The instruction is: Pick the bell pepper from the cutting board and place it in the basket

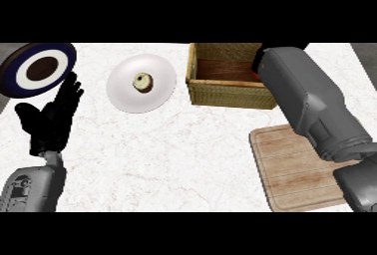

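Since the right forearm point(316, 104) reaches across the cutting board point(294, 169) to the basket point(221, 94), I'd guess the bell pepper point(256, 76) is that red sliver under the right hand point(259, 60), held over the basket for the drop. Can't tell that hand's state, the arm hides it. Left hand point(52, 117) rests spread at the table's point(184, 159) left, out of the way.
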`<state>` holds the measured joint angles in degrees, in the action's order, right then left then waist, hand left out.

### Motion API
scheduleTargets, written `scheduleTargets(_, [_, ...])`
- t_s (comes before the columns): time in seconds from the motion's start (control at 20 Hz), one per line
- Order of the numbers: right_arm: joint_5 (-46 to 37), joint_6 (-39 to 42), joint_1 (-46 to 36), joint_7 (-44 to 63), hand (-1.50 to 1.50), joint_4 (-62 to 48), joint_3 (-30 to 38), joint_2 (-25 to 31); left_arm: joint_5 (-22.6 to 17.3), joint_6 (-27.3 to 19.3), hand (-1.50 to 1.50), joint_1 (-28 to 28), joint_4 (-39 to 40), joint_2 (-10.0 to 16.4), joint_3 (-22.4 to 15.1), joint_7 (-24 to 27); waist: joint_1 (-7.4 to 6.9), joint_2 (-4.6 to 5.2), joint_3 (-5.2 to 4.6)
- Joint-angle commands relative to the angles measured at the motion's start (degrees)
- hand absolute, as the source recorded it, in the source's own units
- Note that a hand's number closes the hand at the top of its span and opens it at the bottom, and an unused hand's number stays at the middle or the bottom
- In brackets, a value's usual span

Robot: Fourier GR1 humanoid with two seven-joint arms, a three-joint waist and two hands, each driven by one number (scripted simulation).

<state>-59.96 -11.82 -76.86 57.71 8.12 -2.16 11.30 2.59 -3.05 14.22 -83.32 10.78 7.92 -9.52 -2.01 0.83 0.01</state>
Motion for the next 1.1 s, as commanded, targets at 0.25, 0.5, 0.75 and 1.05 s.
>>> scheduleTargets(0.25, [-0.1, -16.2, -1.7, 4.7, -1.5, 7.3, 2.2, 1.6, 0.3, -0.6, 0.0, -0.7, -3.1, -0.2, -0.5, -2.5, 0.04, -0.43, 0.04])
scheduleTargets(0.5, [0.1, -25.9, -0.6, 8.8, -1.5, 12.4, 4.6, 1.3, 0.2, -0.4, 0.0, -1.6, -3.1, 0.4, 0.1, -2.9, 1.89, -1.16, 0.02])
scheduleTargets(0.75, [0.3, -30.4, 2.1, 10.1, -1.5, 17.2, 7.2, 2.7, -1.0, 1.2, 0.0, -5.7, -2.8, 1.7, 1.9, 0.0, 2.76, -1.62, -0.02])
scheduleTargets(1.05, [1.0, -30.0, 9.1, 9.4, -1.5, 29.1, 8.5, 0.5, -1.9, 1.0, 0.0, -6.6, -1.6, 2.7, 4.2, 0.8, 5.61, -2.77, -0.05])
